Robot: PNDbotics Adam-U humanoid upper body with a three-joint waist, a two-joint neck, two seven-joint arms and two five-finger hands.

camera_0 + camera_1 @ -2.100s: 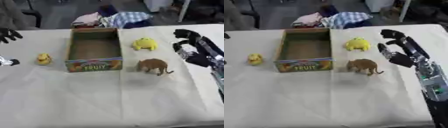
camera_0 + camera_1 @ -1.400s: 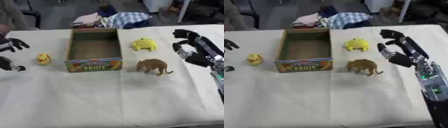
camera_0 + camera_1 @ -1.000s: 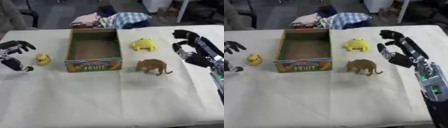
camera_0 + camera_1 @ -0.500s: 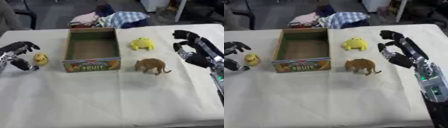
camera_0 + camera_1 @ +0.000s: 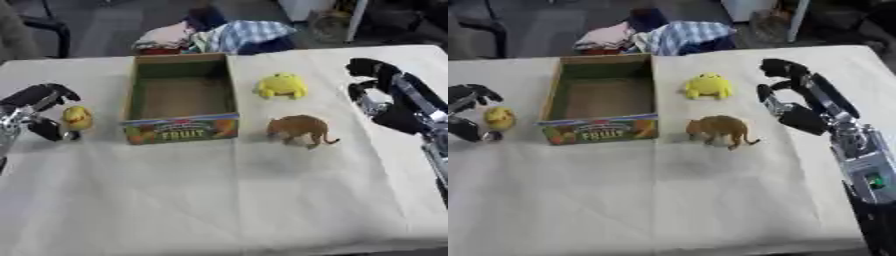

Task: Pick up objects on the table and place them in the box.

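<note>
My left robot hand (image 5: 35,107) cups the yellow duck (image 5: 77,118), fingers curled but not closed; I'd pinch its body, then lift toward the box (image 5: 178,95).

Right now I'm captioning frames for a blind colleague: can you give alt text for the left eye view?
The robot's left hand cups around a small yellow duck toy left of an open cardboard fruit box on a white tablecloth. Right of the box sit a yellow plush toy and a brown animal figure; the right hand hovers beyond them.
</note>
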